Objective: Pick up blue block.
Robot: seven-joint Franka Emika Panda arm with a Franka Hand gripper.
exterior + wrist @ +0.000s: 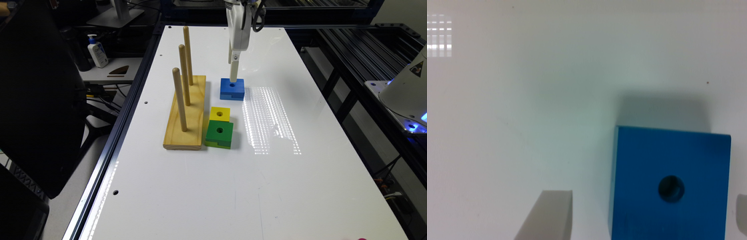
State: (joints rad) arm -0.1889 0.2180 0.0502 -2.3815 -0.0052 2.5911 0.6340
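A Franka arm's gripper [233,78] hangs directly over the blue block [232,88], which lies flat on the white table [300,186] toward its far end, just beside the wooden peg stand [185,115] and apart from the yellow block [220,114] and green block [219,133]. In the wrist view the fingers [549,216] are spread wide, one on each side of the block [671,186], gripping nothing. The approach looks all but done; the next move seems to call for a short descent, then closing on the block's sides. A pump bottle [97,50] stands off the table, its label too small to read.
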